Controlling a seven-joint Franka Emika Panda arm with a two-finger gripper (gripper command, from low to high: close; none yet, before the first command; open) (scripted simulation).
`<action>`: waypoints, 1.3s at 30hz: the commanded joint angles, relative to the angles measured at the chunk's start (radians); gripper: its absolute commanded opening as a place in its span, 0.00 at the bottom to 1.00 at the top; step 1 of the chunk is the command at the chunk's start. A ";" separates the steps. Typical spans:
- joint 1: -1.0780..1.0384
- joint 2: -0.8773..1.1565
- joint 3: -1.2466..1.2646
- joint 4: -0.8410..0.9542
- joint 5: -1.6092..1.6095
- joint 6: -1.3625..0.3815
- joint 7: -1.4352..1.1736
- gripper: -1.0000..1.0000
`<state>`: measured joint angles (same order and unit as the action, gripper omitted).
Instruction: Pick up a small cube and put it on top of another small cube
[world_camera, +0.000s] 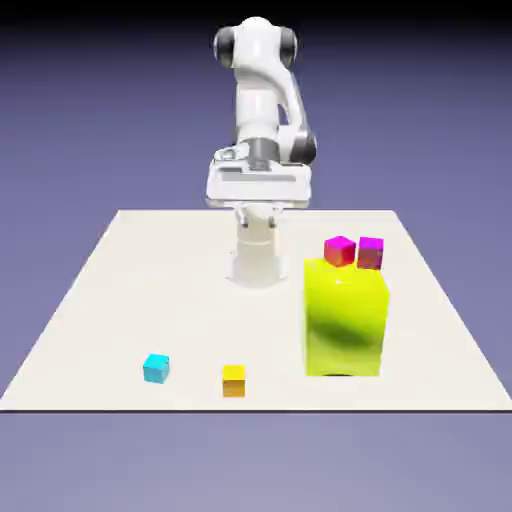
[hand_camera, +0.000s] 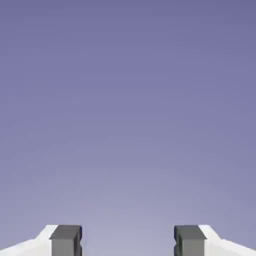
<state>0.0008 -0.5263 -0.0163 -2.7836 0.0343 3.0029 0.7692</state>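
A small cyan cube (world_camera: 155, 368) and a small yellow cube (world_camera: 233, 380) rest on the table near its front edge, a short way apart. A red cube (world_camera: 340, 250) and a magenta cube (world_camera: 371, 252) show side by side just over the top edge of a big yellow-green block (world_camera: 345, 317); I cannot tell whether they stand on it or behind it. My gripper (world_camera: 258, 198) hangs high above the table's far middle, away from every cube. In the hand view my gripper (hand_camera: 128, 242) is open, its grey fingertips (hand_camera: 65, 240) wide apart with only backdrop between them.
The tall yellow-green block stands on the exterior view's right half of the white table (world_camera: 120, 300). The robot's base (world_camera: 257, 262) rises at the far middle, just left of the block.
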 joint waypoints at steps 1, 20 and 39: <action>-0.009 0.036 -0.013 0.022 0.028 -0.028 0.023 0.50; -0.185 0.725 -0.270 0.437 0.569 -0.565 0.467 0.50; -0.249 0.943 -0.316 0.578 0.714 -0.752 0.615 0.00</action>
<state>-0.2478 0.4170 -0.3326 -2.2051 0.7514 2.2511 1.3822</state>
